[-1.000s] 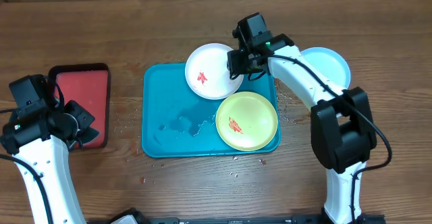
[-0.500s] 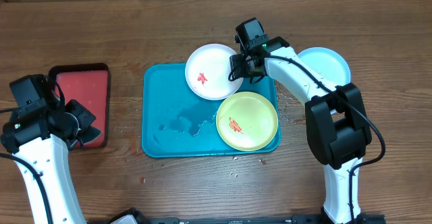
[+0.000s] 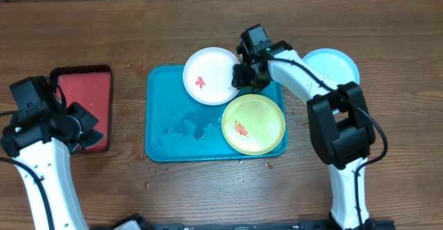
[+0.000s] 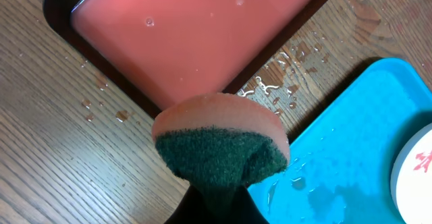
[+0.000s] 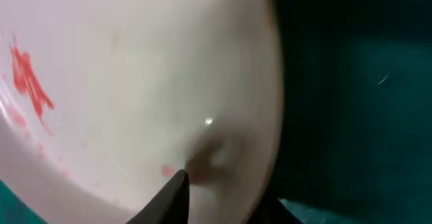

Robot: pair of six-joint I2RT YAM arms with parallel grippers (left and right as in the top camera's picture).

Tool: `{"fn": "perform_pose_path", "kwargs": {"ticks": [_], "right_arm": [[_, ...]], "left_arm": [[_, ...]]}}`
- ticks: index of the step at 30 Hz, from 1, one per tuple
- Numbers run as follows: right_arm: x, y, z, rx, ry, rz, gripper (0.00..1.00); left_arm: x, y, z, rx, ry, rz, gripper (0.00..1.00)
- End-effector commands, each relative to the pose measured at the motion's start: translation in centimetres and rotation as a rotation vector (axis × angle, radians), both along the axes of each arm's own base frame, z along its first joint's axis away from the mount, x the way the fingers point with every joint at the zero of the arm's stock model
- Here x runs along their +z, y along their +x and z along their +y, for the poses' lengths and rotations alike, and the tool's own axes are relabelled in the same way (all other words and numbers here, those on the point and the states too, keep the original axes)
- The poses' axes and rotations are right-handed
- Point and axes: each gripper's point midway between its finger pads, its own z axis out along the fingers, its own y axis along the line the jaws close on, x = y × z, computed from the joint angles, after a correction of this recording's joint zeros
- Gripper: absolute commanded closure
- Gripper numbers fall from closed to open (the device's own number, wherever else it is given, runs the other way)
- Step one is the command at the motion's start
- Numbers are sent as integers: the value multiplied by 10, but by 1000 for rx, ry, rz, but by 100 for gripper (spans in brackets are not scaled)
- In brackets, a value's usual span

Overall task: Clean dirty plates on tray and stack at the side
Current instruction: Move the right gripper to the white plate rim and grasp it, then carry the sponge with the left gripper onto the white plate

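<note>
The white plate [image 3: 208, 84] with a red smear lies at the far edge of the turquoise tray [image 3: 173, 119], partly over its rim. It fills the right wrist view [image 5: 135, 69]. My right gripper [image 3: 242, 76] is closing on its right rim, one finger on top [image 5: 223, 190]. The yellow-green plate [image 3: 253, 123] with a red smear lies in the tray's near right corner. The light blue plate [image 3: 336, 67] lies on the table right of the tray. My left gripper [image 3: 83, 127] is shut on a sponge [image 4: 219, 143], pink with a green scrub side, above the table left of the tray.
A small dark-rimmed red tray [image 3: 83, 98] of pink liquid [image 4: 196, 28] stands at the left. Water drops lie on the turquoise tray's floor [image 4: 351, 143] and on the wood beside it. Crumbs dot the table near the tray's front edge.
My right gripper has moved down onto the white plate's rim, and the plate has slid left along the tray's far edge. The left arm has not moved.
</note>
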Motion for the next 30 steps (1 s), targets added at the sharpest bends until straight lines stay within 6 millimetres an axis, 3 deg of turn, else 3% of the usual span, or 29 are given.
{"fn": "perform_pose_path", "kwargs": {"ticks": [1,9,10,16,19,24,30], "right_arm": [[16,-25,25,35,56,72,73],[63,-57,43,129,17,14,72],[66,-54,41,123,-14,-17,71],[75,-20,30,34,-66,-155,44],[77,4,29,8,-59,-238,38],[74,29,37,35,-28,-339,34],[37,36,41,44,-46,-323,33]], "left_arm": [[-2,1,-1,0,-13,0,96],[-2,1,-1,0,-12,-1,96],[-2,1,-1,0,-12,-1,96],[-2,1,-1,0,-13,-1,96],[-2,1,-1,0,-13,-1,96],[-2,1,-1,-7,-10,1,96],[-2,1,-1,-7,-10,0,96]]}}
